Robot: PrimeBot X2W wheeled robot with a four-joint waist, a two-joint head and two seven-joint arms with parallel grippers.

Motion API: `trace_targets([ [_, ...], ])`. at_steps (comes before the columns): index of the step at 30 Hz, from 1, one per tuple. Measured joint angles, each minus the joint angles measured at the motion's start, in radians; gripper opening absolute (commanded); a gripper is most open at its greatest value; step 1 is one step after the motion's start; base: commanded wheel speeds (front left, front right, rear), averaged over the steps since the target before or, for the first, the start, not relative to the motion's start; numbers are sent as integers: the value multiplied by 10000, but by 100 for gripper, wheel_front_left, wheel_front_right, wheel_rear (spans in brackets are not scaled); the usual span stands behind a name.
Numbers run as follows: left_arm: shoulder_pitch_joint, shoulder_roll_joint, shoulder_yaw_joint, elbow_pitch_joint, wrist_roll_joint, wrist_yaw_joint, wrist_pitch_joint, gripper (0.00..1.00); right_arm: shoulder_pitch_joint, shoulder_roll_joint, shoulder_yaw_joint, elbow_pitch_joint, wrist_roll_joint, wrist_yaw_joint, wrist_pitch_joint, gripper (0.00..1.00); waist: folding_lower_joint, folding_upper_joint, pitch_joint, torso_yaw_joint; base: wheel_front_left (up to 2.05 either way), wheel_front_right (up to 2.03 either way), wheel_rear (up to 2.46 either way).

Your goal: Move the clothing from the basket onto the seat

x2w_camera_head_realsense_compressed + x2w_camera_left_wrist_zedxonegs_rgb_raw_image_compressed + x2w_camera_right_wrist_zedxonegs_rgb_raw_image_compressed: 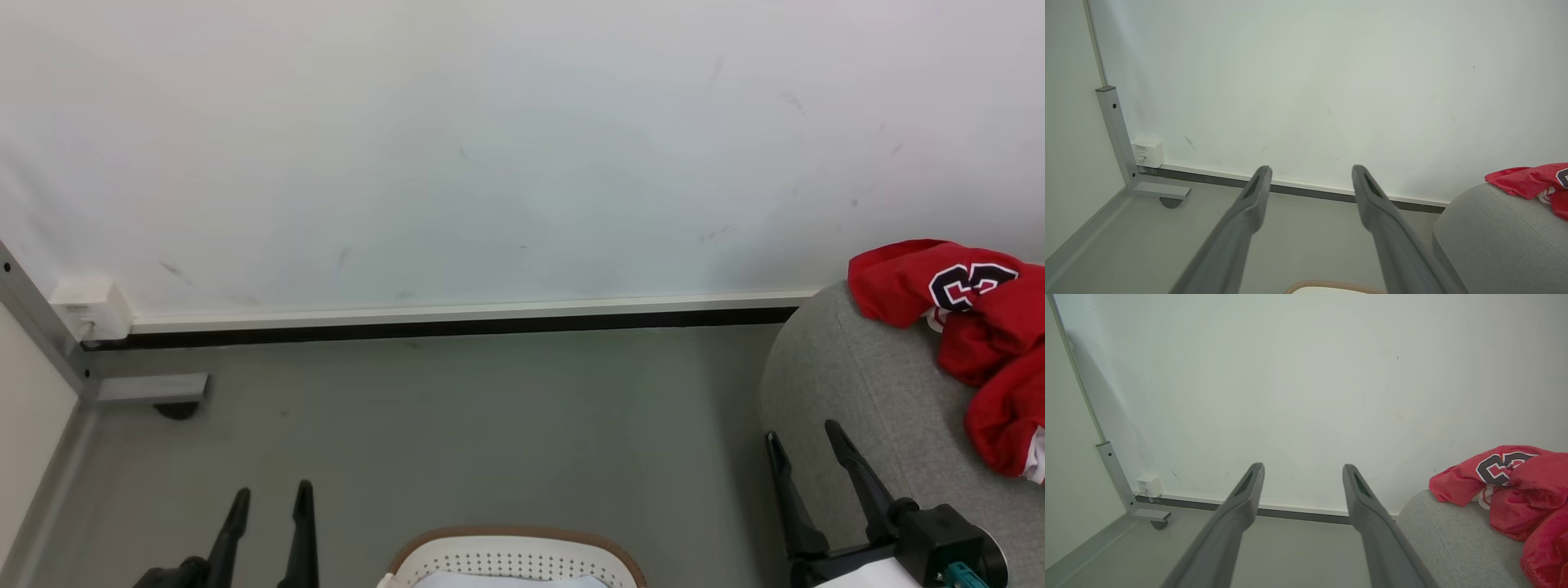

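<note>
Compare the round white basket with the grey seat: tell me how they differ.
The round white perforated plastic basket has a brown rim; the large light grey seat is woven fabric. The basket holds a pale cloth; the seat carries a crumpled red jersey. In the head view the basket is bottom centre, the seat right. Both are rounded and hold clothing.

basket (516,562): lower part cut off by the bottom edge; contents unclear
red jersey (992,351): runs off the right edge
seat (857,384): cut off right and below
</note>
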Motion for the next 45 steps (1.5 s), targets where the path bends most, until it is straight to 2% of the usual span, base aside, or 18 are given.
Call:
trace_targets([
  [2, -3, 0, -33, 36, -54, -2, -2, 100, -3, 4, 29, 12, 8, 0, 2, 100, 0, 1, -12, -15, 0, 0, 0],
  [3, 4, -8, -46, 77, -59, -2, 0, 0, 4, 6, 36, 27, 8, 0, 2, 0, 0, 0, -18, -20, 0, 0, 0],
  [8, 195, -79, -96, 506, -96, -4, 94, 0, 316, 4, 56, 364, 142, 2, 67, 0, 0, 0, -14, -16, 0, 0, 0],
  [35, -219, -79, 171, 579, -4681, -104, 1289, 0, 324, -123, -568, 276, 4857, 0, 1070, 0, 0, 0, 77, 119, 0, 0, 0],
  [37, -306, -79, 209, 579, -5400, -105, 1484, 0, 287, -140, -660, 257, 5580, 0, 1223, 0, 0, 0, 94, 144, 0, 0, 0],
  [45, -450, -77, 267, 585, -6404, -119, 1762, 0, 234, -159, -832, 221, 6648, 0, 1486, 0, 1, 0, 121, 184, 0, 0, 0],
])
